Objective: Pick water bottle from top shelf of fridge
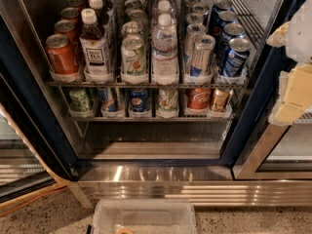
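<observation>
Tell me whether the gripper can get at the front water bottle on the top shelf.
Probably yes. The water bottle stands first in its lane on the top shelf, nothing before it. The gripper hangs right of it, outside the fridge. Cans crowd both sides.

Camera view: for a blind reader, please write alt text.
A clear ribbed plastic water bottle stands front-centre on the silver wire top shelf of an open dark-framed fridge, among cans; the robot's cream gripper hangs outside at right.
</observation>
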Motion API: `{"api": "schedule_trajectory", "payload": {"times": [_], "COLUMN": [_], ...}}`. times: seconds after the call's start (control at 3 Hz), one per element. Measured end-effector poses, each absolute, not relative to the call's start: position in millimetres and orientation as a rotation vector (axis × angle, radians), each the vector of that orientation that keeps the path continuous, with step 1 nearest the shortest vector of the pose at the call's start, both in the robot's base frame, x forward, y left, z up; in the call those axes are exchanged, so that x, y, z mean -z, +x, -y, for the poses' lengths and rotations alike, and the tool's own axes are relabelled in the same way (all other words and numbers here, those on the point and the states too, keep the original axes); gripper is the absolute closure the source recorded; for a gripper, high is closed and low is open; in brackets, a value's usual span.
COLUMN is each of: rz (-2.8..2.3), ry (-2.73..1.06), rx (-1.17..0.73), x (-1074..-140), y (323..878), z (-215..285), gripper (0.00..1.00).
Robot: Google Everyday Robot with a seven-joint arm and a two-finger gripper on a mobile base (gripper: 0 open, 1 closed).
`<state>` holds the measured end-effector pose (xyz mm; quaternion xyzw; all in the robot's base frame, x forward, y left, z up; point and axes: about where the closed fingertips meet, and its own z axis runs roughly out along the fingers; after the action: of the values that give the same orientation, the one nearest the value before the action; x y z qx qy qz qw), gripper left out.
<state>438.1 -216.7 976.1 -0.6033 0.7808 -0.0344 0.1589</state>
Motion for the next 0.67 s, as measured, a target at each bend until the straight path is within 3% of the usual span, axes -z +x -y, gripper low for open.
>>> {"api": "schedule_trajectory", "payload": {"times": [0.67], "rz": [-2.169], "ry": [-1.714], "rx": [0.119], "x": [-981], "y": [435], "z": [204], "gripper": [0.0]}}
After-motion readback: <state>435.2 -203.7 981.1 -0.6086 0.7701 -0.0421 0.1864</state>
